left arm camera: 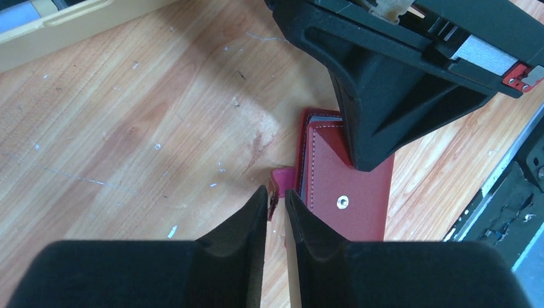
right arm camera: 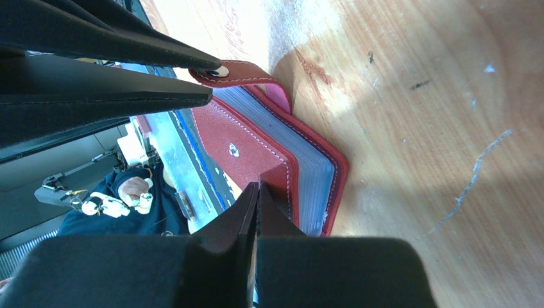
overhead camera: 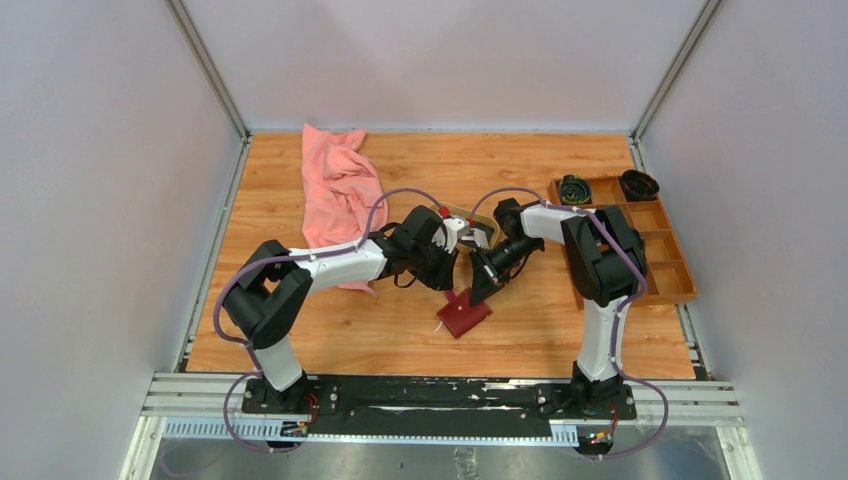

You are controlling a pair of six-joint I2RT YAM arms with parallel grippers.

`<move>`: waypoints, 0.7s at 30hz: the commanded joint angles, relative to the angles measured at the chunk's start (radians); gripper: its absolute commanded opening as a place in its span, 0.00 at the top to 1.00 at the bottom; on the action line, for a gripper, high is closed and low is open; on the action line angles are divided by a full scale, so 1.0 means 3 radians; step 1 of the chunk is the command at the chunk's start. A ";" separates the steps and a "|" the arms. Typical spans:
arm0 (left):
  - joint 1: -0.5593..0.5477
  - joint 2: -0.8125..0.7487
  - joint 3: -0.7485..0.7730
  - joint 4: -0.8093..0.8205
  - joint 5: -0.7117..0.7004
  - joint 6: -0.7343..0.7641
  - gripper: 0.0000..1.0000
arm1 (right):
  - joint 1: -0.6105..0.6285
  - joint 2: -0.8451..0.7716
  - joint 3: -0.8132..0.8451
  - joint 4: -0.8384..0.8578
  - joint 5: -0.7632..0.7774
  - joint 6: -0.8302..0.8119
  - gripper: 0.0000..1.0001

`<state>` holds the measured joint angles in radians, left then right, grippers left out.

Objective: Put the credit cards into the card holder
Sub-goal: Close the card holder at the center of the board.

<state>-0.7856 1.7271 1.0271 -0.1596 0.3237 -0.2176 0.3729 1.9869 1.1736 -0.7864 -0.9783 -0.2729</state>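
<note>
As left end effector (left arm camera: 276,196) pinches strap (right arm camera: 251,69), card holder (left arm camera: 337,176) lies shut

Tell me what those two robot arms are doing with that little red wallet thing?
They're working on the card holder together, mid-table. The left gripper pinches its snap strap, while the right gripper, shut tight, presses its tip on the red cover to pin it down. No card is in either gripper right now.
</note>
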 commanded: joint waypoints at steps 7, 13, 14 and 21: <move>0.0023 0.0071 0.0074 -0.0095 0.0059 0.0048 1.00 | 0.0079 0.0174 -0.0052 0.0158 0.0444 -0.0164 1.00; 0.0024 -0.0044 -0.0004 0.0035 0.0223 -0.0038 1.00 | 0.0079 0.0172 -0.0052 0.0149 0.0417 -0.0173 1.00; 0.0022 -0.0070 -0.0032 0.0081 0.0286 -0.0074 1.00 | 0.0081 0.0172 -0.0049 0.0144 0.0403 -0.0181 1.00; -0.0013 -0.0206 -0.0251 0.0385 0.0485 -0.0351 1.00 | 0.0080 0.0172 -0.0052 0.0137 0.0386 -0.0184 1.00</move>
<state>-0.7818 1.7134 0.9886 -0.1009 0.4145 -0.2699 0.3729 1.9869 1.1736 -0.7868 -0.9806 -0.2783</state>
